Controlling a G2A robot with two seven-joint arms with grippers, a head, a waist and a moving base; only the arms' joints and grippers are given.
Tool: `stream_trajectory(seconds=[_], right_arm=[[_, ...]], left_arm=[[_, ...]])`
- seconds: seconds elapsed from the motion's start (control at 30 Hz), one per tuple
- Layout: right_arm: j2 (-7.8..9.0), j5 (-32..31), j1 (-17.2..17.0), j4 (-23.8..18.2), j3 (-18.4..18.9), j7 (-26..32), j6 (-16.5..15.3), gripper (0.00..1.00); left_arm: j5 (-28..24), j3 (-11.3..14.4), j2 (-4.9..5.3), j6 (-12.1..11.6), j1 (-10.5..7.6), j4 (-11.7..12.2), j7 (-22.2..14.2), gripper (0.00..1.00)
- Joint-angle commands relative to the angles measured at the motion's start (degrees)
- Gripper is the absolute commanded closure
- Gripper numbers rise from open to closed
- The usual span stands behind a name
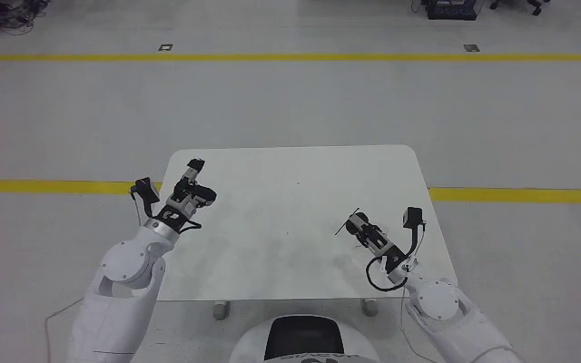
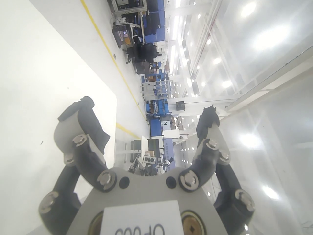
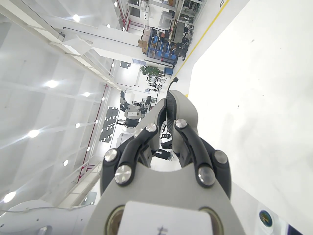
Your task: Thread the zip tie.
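My left gripper [image 1: 201, 181] spread wide, holding nothing, just inside left edge of desk [image 1: 290, 172]. My right gripper [image 1: 356, 220] pinched on thin black zip tie [image 1: 346, 224], near right edge. Grippers well apart.

The 2 grippers stand well apart over the table [image 1: 290, 263]: the left gripper [image 1: 201, 180] at its left edge, the right gripper [image 1: 354, 220] near its right edge, the zip tie [image 1: 346, 224] pinched in it.
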Motion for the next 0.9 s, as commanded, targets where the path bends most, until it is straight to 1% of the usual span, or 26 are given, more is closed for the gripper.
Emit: stream_trajectory(seconds=[0.0, 0.2, 0.27, 0.33, 0.4, 0.5, 0.57, 0.6, 0.73, 0.8, 0.83, 0.87], right_arm=[[0.00, 0.00, 0.00, 0.00, 0.00, 0.00, 0.00, 1.00], [0.00, 0.00, 0.00, 0.00, 0.00, 0.00, 0.00, 1.00], [-0.04, -0.09, 0.11, 0.02, 0.00, -0.05, 0.12, 1.00], [-0.23, -0.17, 0.32, 0.09, -0.14, -0.30, 0.00, 1.00], [-0.54, 0.97, 0.30, -0.27, -0.39, -0.37, 0.00, 1.00], [-0.95, 2.41, -0.04, -0.57, -0.14, 0.61, 0.00, 1.00], [-1.20, 2.96, -0.39, -0.69, 0.22, 1.30, 0.00, 1.00], [-1.37, 3.24, -0.65, -0.61, 0.51, 1.76, 0.00, 1.00], [-2.08, 4.78, -1.22, 0.18, 1.37, 2.37, 0.00, 1.00], [-2.42, 5.34, -1.31, 0.56, 1.54, 3.38, 0.00, 1.00], [-2.64, 5.32, -1.21, 0.93, 1.72, 3.97, 0.00, 1.00], [-2.64, 5.32, -1.21, 0.93, 1.72, 3.97, 0.00, 1.00]], left_arm=[[-0.06, -0.06, -0.01, -0.04, 0.03, 0.00, 0.21, 0.00], [-0.06, -0.06, -0.01, -0.04, 0.03, 0.00, 0.21, 0.00], [-1.61, 0.96, -0.13, -0.18, -0.28, -0.24, -0.95, 0.00], [-2.74, 2.11, -0.20, 0.49, -0.86, -0.24, -2.71, 0.00], [-3.88, 4.11, -0.33, 1.74, -1.97, 0.11, -4.71, 0.00], [-3.78, 7.38, -0.54, 3.64, -4.31, 1.08, -6.52, 0.00], [-3.12, 9.30, -0.67, 4.50, -5.79, 1.83, -7.10, 0.00], [-2.49, 10.76, -0.79, 4.96, -6.74, 2.27, -7.32, 0.00], [-2.42, 14.91, -1.27, 6.20, -9.50, 3.91, -7.61, 0.00], [-1.65, 16.40, -1.41, 6.49, -10.49, 4.48, -7.63, 0.00], [-0.39, 16.85, -1.42, 6.47, -10.84, 4.67, -6.92, 0.00], [-0.39, 16.85, -1.42, 6.47, -10.84, 4.67, -6.92, 0.00]])
